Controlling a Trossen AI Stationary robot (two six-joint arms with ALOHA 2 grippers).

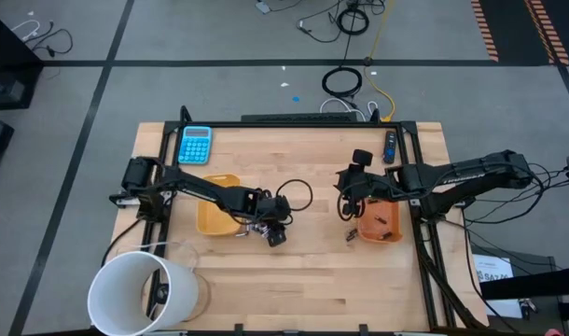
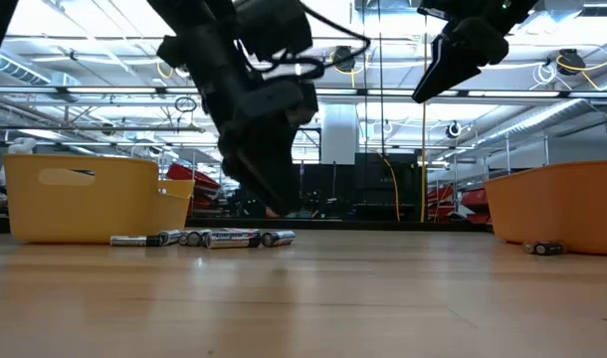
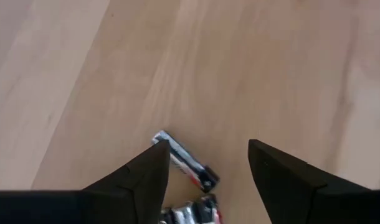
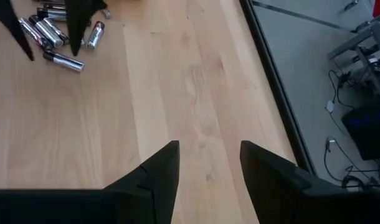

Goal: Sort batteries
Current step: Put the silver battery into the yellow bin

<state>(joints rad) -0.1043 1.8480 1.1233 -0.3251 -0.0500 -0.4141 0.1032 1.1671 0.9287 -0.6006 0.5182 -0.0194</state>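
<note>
Left tool (image 3: 205, 171) spread over batteries (image 3: 185, 163)

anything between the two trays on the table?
High view: the left gripper over loose batteries beside the yellow-orange tray; bare wood up to a loose battery by the orange tray.

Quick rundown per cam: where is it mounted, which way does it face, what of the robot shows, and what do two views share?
High: overhead, straight down; both arms, left pincer over the batteries, right pincer beside the right orange tray.
Low: table height, level across; both arms dropping in, both trays.
Left wrist: looks down past its open fingers at batteries.
Right wrist: past its open fingers at bare table.
Shared: the battery pile shows in all four views.
</note>
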